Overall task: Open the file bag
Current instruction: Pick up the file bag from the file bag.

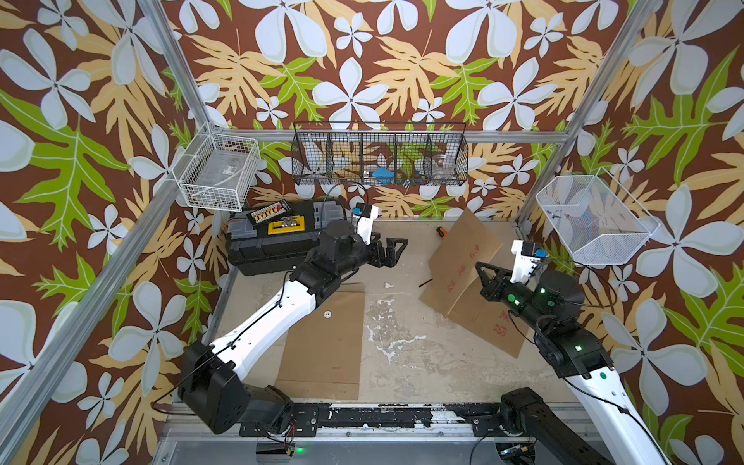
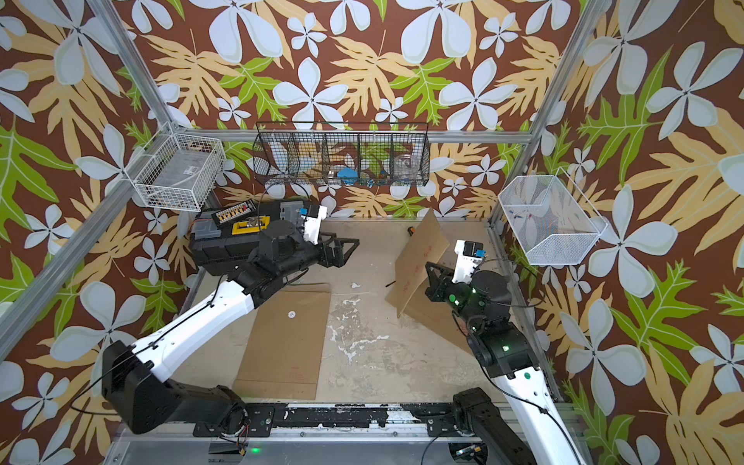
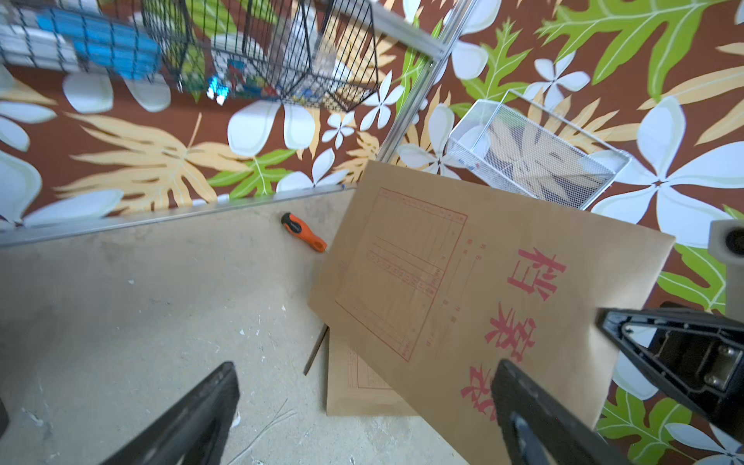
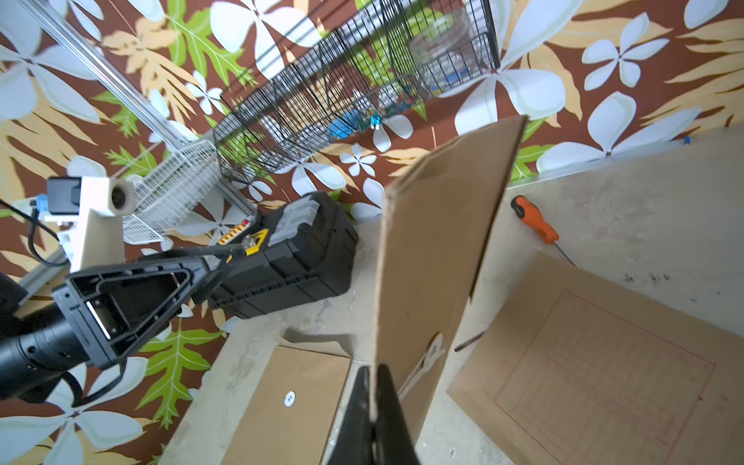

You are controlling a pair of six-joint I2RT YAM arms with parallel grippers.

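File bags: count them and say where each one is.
3. The left file bag lies flat near the left arm. The raised file bag is pinched by the right end effector. The right file bag lies flat beneath it. Others could hide underneath.

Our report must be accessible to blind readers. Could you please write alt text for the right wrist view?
The right end effector is shut on the edge of a brown file bag, holding it upright. A second file bag lies flat on the table, with an orange screwdriver nearby and a black toolbox farther off.
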